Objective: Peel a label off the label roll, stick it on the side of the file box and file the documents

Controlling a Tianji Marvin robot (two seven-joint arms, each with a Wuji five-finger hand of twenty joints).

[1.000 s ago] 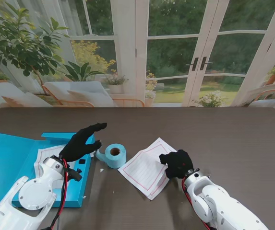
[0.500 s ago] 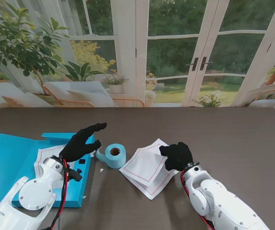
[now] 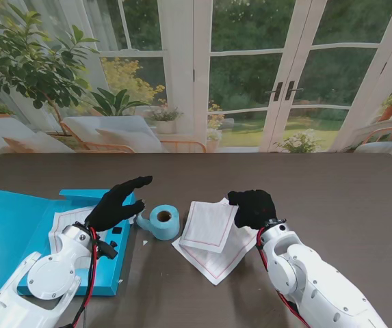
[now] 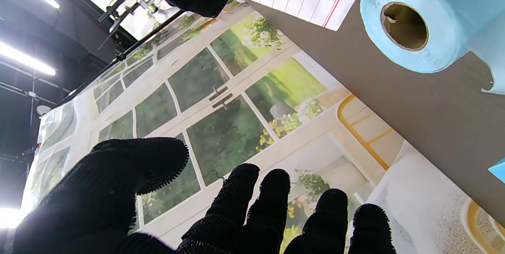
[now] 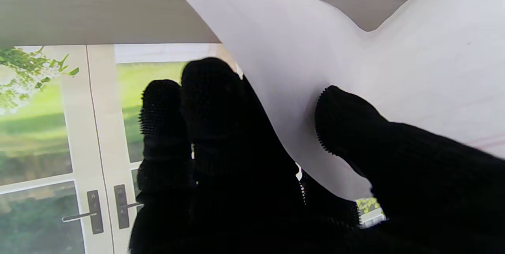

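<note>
1. Step in hand: filing the documents. The black-gloved right hand (image 3: pixel 252 208) pinches the top white, red-bordered ruled sheet (image 3: pixel 209 224) between thumb and fingers (image 5: pixel 213 100) and holds it raised over the sheet beneath (image 3: pixel 217 261).
2. The black-gloved left hand (image 3: pixel 115 203) hovers with fingers spread, grasping nothing, over the open blue file box (image 3: pixel 18 232) at my left.
3. The pale blue label roll (image 3: pixel 163 221) stands on its end between box and sheets, its core facing up, its loose tail toward the box.
4. The lifted sheet's long axis appears to run roughly away from me, curling at the grip.
5. Next move, as judged: carry the sheet leftward over the roll into the box without creasing it.
</note>
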